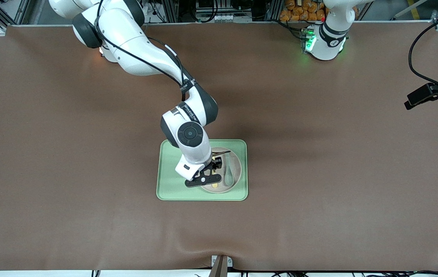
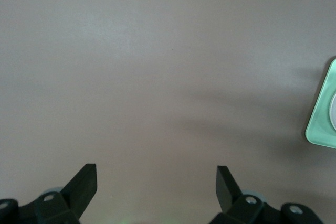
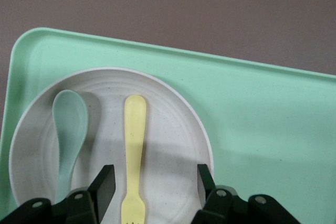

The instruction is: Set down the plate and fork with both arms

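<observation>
The pale plate [image 1: 235,169] lies in the light green tray [image 1: 171,184] at the table's middle. The yellow fork [image 3: 134,145] and a muted green spoon [image 3: 68,124] lie side by side on the plate [image 3: 173,124]. My right gripper [image 3: 153,174] hangs low over the plate [image 1: 212,171], open, with one finger on each side of the fork near its tines and not touching it. My left gripper [image 2: 156,174] is open and empty over bare table, with a corner of the tray [image 2: 320,124] at the edge of its wrist view. It shows at the right edge of the front view.
The brown mat covers the whole table. The left arm's green-lit base [image 1: 325,38] stands at the table's back edge. My black left gripper, with a cable [image 1: 430,94], hangs over the left arm's end of the table.
</observation>
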Motion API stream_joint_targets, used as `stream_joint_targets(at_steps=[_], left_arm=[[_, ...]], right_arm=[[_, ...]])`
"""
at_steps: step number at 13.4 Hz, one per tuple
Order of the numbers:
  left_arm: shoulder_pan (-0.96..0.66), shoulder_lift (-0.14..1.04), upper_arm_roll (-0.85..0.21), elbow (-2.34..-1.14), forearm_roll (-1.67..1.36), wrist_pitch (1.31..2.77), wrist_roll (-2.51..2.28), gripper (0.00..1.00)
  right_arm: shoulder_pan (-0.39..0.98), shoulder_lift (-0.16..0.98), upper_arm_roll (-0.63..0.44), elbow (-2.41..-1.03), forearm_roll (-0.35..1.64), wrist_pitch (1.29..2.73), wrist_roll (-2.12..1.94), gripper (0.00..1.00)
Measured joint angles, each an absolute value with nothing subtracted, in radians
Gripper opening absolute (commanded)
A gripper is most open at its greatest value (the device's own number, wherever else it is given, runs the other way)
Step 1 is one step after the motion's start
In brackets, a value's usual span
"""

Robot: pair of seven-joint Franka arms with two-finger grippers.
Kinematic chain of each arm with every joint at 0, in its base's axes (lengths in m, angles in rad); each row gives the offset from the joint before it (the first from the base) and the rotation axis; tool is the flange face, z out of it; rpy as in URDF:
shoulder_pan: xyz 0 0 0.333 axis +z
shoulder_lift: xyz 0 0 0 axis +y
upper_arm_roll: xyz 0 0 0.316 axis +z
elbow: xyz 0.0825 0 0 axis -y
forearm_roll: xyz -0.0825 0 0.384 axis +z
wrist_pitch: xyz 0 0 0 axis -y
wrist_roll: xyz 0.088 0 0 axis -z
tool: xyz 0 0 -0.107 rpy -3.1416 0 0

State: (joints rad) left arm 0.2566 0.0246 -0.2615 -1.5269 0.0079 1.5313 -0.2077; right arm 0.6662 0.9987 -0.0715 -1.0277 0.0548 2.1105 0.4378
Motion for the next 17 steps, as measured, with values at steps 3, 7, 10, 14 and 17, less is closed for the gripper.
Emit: stream_joint_targets(at_steps=[3, 7, 10, 14, 17], left_arm=[[0.254, 0.025, -0.269, -1.527, 0.007, 1.532, -0.208, 1.0], [0.251, 0.025, -0.295, -1.527, 0.007, 1.538, -0.208, 1.0], [0.25, 0.025, -0.303, -1.527, 0.007, 1.54, -0.208, 1.0], [0.25, 0.023, -0.309, -1.525, 0.007, 1.54, -0.208, 1.0], [0.25, 0.02, -0.31, -1.522, 0.007, 1.542, -0.208, 1.0]], right_arm=[[0.681, 1.031, -0.071, -1.028, 0.055, 2.135, 0.438, 0.64], [0.689, 1.046, -0.072, -1.028, 0.054, 2.149, 0.438, 0.6], [0.689, 1.051, -0.072, -1.028, 0.054, 2.149, 0.438, 0.57], [0.69, 1.055, -0.072, -1.028, 0.054, 2.149, 0.438, 0.5], [0.692, 1.058, -0.072, -1.028, 0.054, 2.149, 0.438, 0.5]])
